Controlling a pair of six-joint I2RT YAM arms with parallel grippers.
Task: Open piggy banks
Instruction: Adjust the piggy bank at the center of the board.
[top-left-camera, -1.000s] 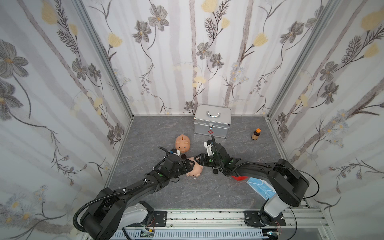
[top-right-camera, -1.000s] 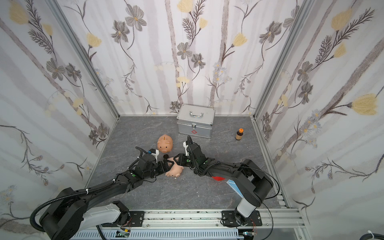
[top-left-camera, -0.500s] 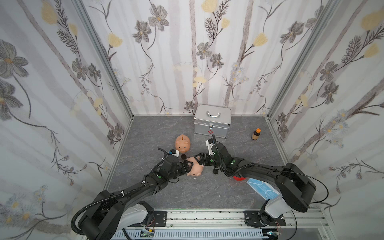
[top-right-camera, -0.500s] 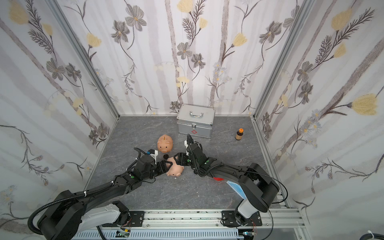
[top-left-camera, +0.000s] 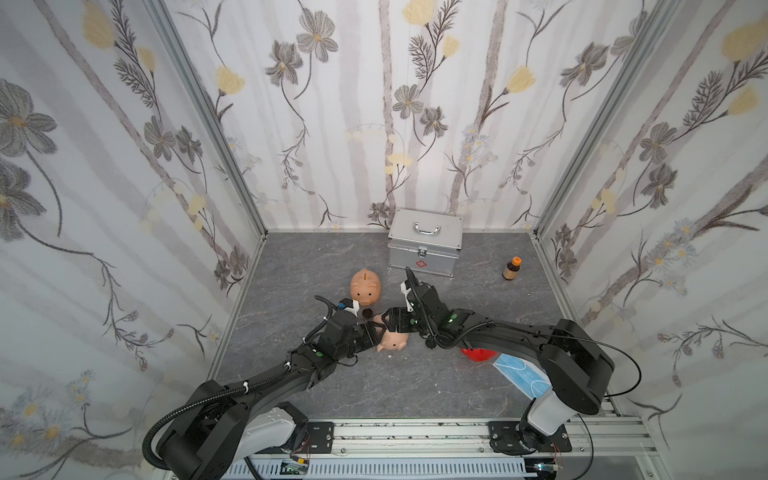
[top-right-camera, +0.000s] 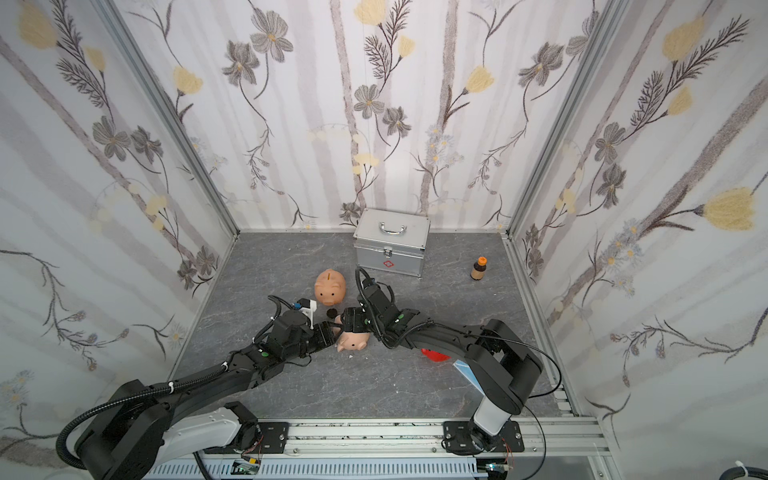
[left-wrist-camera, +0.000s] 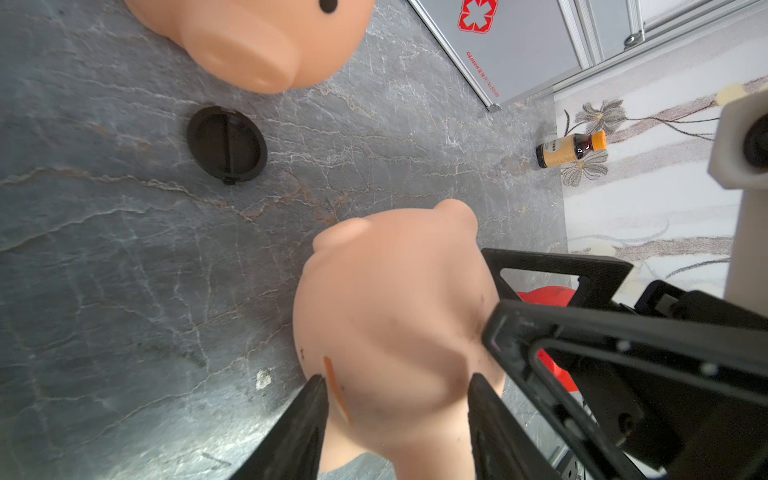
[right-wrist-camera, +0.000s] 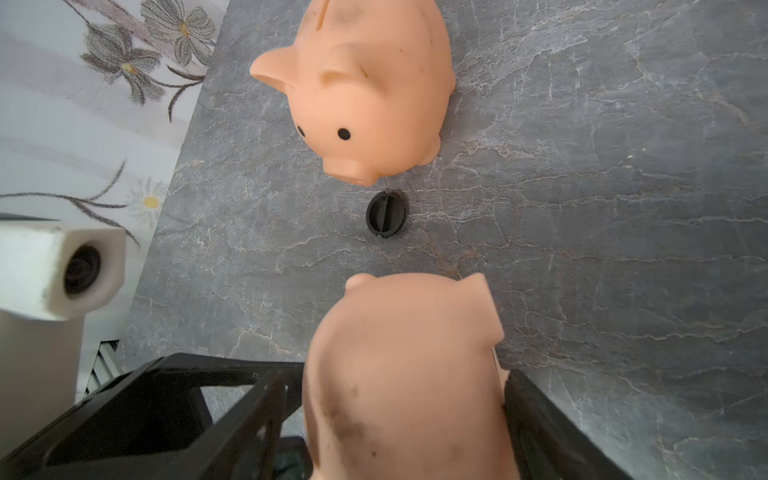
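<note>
A peach-pink piggy bank (top-left-camera: 394, 341) (top-right-camera: 354, 341) lies tipped on the grey floor between both arms. My left gripper (left-wrist-camera: 395, 378) is shut on it, and its fingers (left-wrist-camera: 309, 409) dent the soft body. My right gripper (right-wrist-camera: 397, 382) straddles the same pig from the other side, open, with a slim gap at one finger. A second peach-pink piggy bank (top-left-camera: 365, 286) (right-wrist-camera: 365, 91) stands upright just behind. A loose black plug (top-left-camera: 367, 312) (left-wrist-camera: 226, 143) (right-wrist-camera: 385, 214) lies on the floor between the two pigs. The red piggy bank (top-left-camera: 478, 355) is mostly hidden under my right arm.
A silver case with a handle (top-left-camera: 426, 243) stands against the back wall. A small brown bottle with an orange cap (top-left-camera: 512, 269) stands at the back right. A blue face mask (top-left-camera: 524, 374) lies under the right arm. Flowered walls close in three sides.
My left gripper has closed onto the tipped pig. The right gripper's jaws have spread wider around it. Both arms stay close together over the pig.
</note>
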